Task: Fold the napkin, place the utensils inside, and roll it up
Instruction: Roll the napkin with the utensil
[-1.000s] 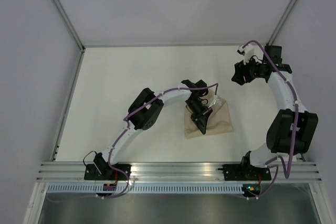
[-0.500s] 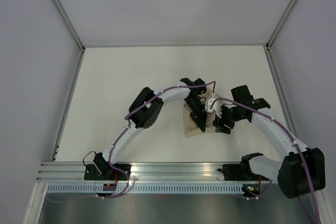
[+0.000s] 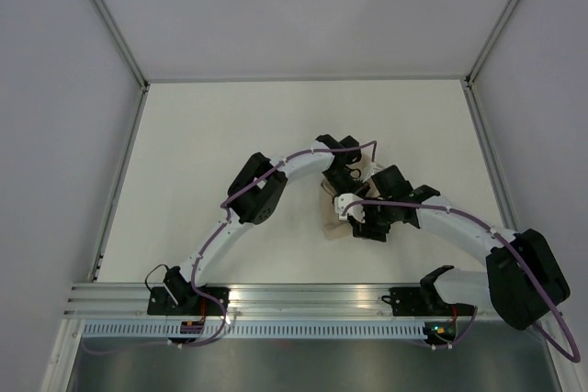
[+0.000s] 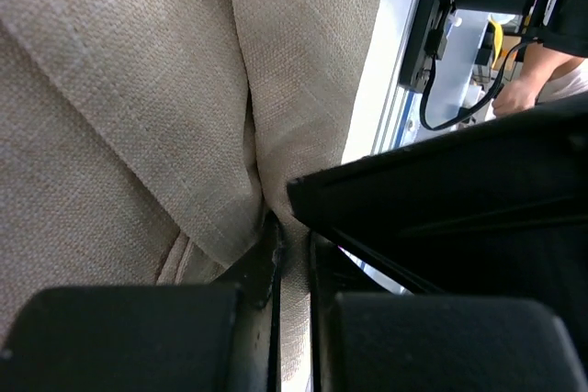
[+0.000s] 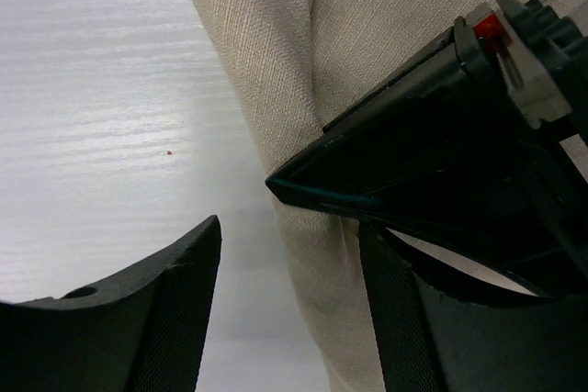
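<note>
Overhead and wrist views of the bench [image 3: 202, 135] with both arms meeting over the napkin [image 3: 333, 227].

(a) Position. The napkin, a plain beige woven cloth, lies near the middle of the bench, a little nearer the near edge than the far edge and slightly toward the right edge. From above most of it is hidden under the two wrists. Only small beige patches show beside them.

(b) Left arm [image 3: 276, 176]. It reaches in from the near left corner. The left fingers [image 4: 138, 337] are drawn narrow, with a raised fold of the cloth pinched in the slim gap between them. The cloth rises from that pinch in two overlapping layers separated by a deep crease.

(c) Right arm [image 3: 459, 222]. It curves in from the near right corner, its wrist just beside the left wrist. The right fingers [image 5: 156, 309] are spread wide. One sits over bare bench, the other over the cloth, and the rounded folded edge of the napkin runs between them. Whether either finger touches the cloth cannot be told. The dark wedge of a left finger crosses this view, lying against the napkin just beyond the right fingers.
</note>
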